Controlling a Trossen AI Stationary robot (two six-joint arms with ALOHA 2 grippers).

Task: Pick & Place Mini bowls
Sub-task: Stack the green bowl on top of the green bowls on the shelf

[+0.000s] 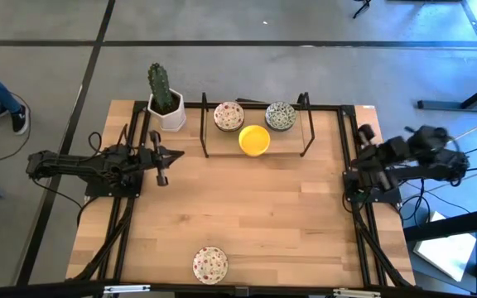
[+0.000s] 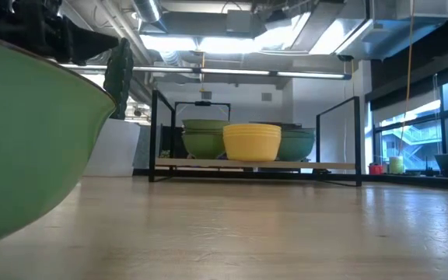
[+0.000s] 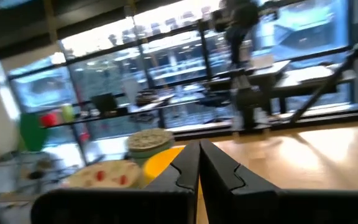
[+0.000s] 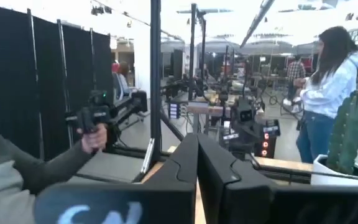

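Three mini bowls sit on a low black-framed rack [image 1: 305, 124] at the table's far side: a red-speckled one [image 1: 228, 116], a green-grey patterned one [image 1: 281, 116] and a plain yellow one [image 1: 254, 140]. They also show in the left wrist view: yellow [image 3: 157, 160], red-speckled [image 3: 104, 176], green-grey [image 3: 146, 139]. Another red-speckled bowl [image 1: 210, 265] rests on the table near the front edge; its green outside [image 2: 22, 140] fills the low view's left. My left gripper [image 1: 172, 156] is shut and empty at the table's left, pointing toward the rack. My right gripper [image 1: 361, 142] is shut and empty at the right edge.
A white pot with a green cactus [image 1: 165, 101] stands at the far left corner beside the rack. Bare wooden table top [image 1: 255, 207] lies between the rack and the front bowl. People stand in the room beyond the table [image 4: 328, 81].
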